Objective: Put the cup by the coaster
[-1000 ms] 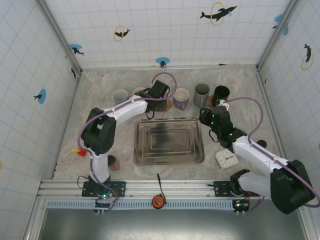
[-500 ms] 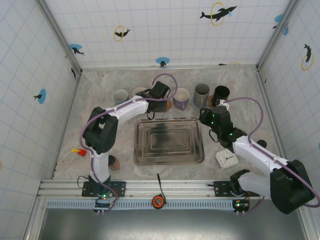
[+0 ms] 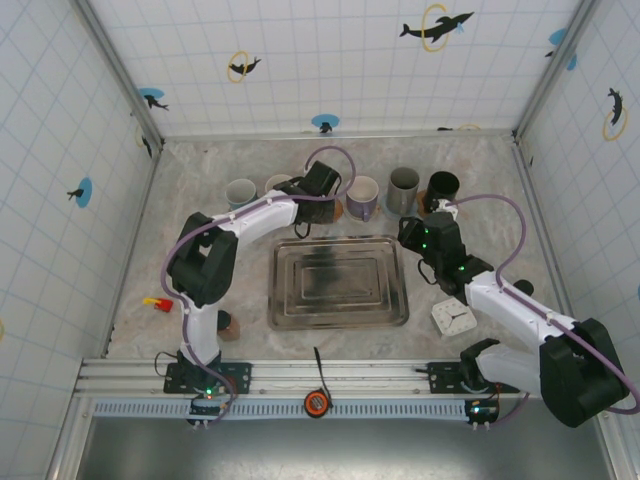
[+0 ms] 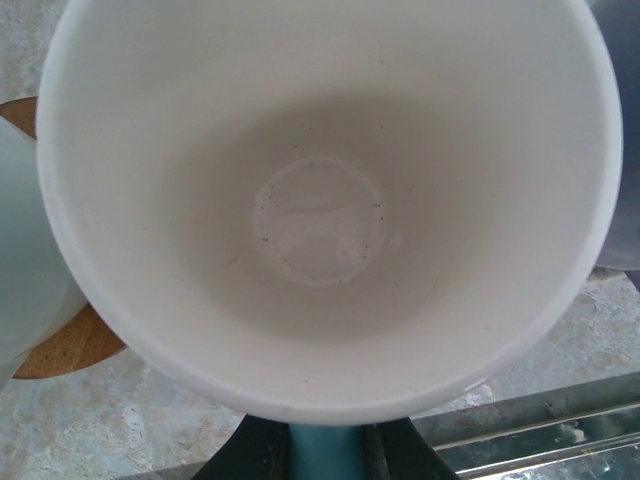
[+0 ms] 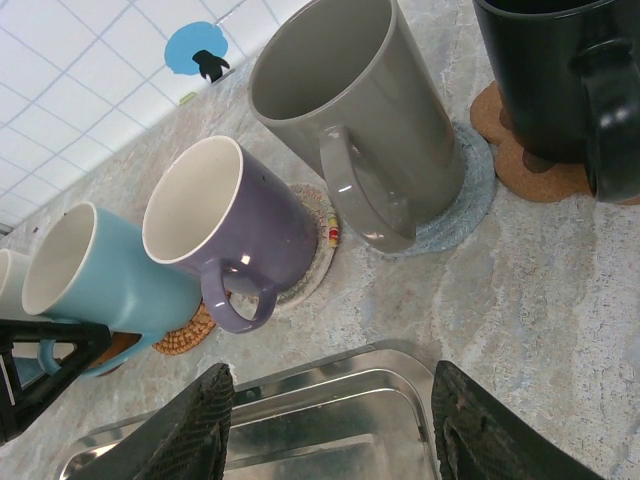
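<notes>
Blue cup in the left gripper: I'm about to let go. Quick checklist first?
1. Grip: left gripper shut on the blue cup at its handle. Ok.
2. Cup mouth up. Ok.
3. Brown coaster peeks out at the cup's base. Ok.
4. Base set down, not hanging. Cannot tell.
5. Gap to the purple cup: they stand very close. Cannot tell.
6. Right gripper open, empty, over the tray at its far rim, apart from the cups. Ok.
</notes>
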Robot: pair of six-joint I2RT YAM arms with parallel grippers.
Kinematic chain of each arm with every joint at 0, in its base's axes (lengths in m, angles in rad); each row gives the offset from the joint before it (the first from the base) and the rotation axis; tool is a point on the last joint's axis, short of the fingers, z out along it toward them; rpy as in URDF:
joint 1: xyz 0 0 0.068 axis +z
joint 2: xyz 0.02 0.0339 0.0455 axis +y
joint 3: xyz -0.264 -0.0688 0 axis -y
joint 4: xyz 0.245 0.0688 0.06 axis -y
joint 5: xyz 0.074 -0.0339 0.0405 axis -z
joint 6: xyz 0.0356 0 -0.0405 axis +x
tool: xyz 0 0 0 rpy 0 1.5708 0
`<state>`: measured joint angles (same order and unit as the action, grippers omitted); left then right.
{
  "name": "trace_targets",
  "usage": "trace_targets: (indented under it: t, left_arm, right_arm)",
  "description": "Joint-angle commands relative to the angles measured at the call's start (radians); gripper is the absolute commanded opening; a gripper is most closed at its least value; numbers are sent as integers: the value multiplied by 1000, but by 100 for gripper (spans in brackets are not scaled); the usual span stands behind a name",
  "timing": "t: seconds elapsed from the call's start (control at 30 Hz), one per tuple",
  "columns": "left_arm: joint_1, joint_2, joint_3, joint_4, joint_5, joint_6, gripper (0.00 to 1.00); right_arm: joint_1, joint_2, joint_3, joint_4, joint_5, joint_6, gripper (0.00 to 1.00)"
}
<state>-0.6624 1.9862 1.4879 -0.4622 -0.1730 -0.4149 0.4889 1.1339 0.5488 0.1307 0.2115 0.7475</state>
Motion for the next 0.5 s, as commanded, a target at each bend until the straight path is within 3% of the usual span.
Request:
trace_targets:
  t: [0.0, 0.47]
  left_arm:
    - [9, 5, 48, 29, -10, 16, 0]
    - [9, 19, 66, -7, 0, 24, 0]
  right_arm:
    - [-7, 4, 57, 21, 2, -8, 54]
    - [-9, 5, 56, 23, -6, -8, 54]
